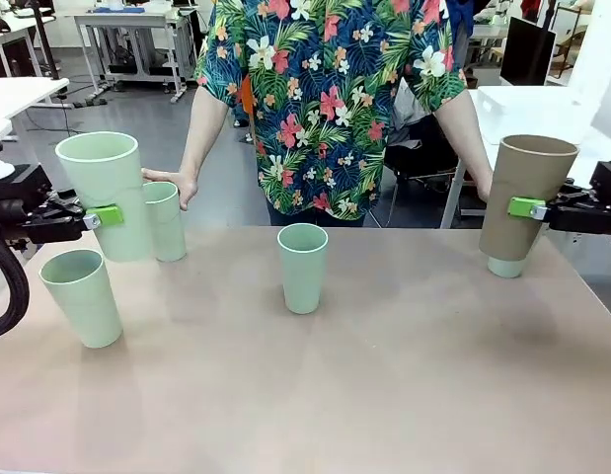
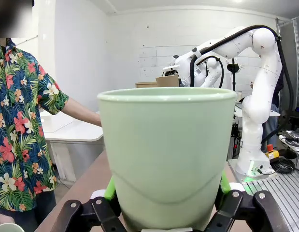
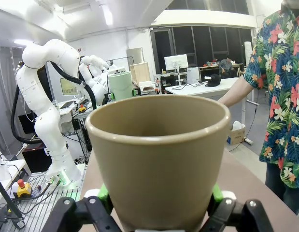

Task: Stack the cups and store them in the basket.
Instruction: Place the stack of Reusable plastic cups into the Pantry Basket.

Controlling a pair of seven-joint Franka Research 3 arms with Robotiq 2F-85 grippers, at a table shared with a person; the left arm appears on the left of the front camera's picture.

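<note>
My left gripper (image 1: 110,214) is shut on a pale mint cup (image 1: 103,193) and holds it upright above the table's left side; the left wrist view shows this cup (image 2: 166,154) between the green pads (image 2: 109,189). A second mint cup (image 1: 165,221) stands just behind it, with the person's hand (image 1: 177,184) beside it. Two more mint cups stand at the front left (image 1: 80,296) and in the middle (image 1: 302,267). My right gripper (image 1: 527,207) is shut on the tan-brown cup (image 1: 525,193) (image 3: 159,159), and a mint cup base (image 1: 505,267) shows below it. The basket is out of view.
The person in a flowered shirt (image 1: 330,99) stands at the far edge of the tan table (image 1: 384,385). Their other forearm (image 1: 468,133) reaches down behind the tan-brown cup. The front half of the table is bare.
</note>
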